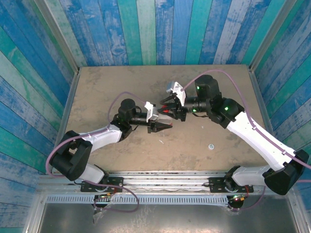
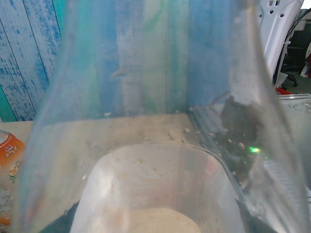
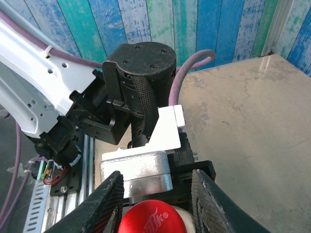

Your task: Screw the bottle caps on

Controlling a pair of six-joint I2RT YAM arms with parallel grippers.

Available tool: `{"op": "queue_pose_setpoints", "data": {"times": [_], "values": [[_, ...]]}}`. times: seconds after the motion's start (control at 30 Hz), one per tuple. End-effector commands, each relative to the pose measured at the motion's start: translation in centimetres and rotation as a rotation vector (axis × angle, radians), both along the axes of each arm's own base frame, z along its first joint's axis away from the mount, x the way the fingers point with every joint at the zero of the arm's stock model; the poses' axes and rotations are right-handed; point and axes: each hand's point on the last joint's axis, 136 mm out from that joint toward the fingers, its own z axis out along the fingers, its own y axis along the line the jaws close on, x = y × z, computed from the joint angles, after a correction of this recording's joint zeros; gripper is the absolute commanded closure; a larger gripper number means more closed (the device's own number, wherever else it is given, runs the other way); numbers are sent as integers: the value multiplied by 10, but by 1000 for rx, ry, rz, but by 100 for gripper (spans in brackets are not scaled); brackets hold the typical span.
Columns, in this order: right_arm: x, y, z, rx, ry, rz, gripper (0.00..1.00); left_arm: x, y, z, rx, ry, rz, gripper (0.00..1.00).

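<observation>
Because a cap can only be turned on if the bottle does not spin too, the two arms share the job over the middle of the table [image 1: 121, 87]. The left gripper [image 1: 163, 126] is shut tight on the clear bottle [image 2: 146, 97], and its own camera looks right through the plastic. It holds the bottle out toward the other arm, I think so that the neck is easy to reach.

The right gripper [image 1: 170, 109] meets it from the right side. Its fingers [image 3: 108, 204] stand one on each side of the red cap [image 3: 153, 219], very close to it. I cannot tell if they are squeezing the cap or are just beside it. I also cannot tell if the cap sits on the neck yet, because the neck is hidden.

The white cap [image 1: 211, 146] lies alone on the table, on the near right, well apart from both grippers. The orange bottle [image 2: 7, 165] is at the left edge of the left wrist view. My guess is that these two are left for after the red cap is done.
</observation>
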Motion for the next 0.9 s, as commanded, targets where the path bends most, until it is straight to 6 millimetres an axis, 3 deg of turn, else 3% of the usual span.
{"op": "queue_pose_setpoints", "data": {"times": [0.0, 0.13, 0.27, 0.43, 0.57, 0.67, 0.87], "values": [[-1, 0, 7, 6, -8, 15, 69, -1, 0, 15, -27, -43, -20, 56], [2, 0, 8, 4, -8, -1, 83, 4, -1, 15, -25, -41, 9, 56], [21, -4, 11, 29, -14, -132, 99, 31, 0, 13, -15, -42, 175, 57], [51, -4, -7, -1, -36, -418, 99, 78, 13, 13, -9, -51, 467, 58], [70, -3, -22, -27, -50, -635, 99, 104, 30, 14, -15, -61, 671, 61], [81, -6, -34, -36, -19, -791, 99, 114, 42, 12, -15, -78, 796, 60], [101, -14, -56, -72, 45, -1080, 99, 121, 48, 7, -9, -73, 857, 60]]}}
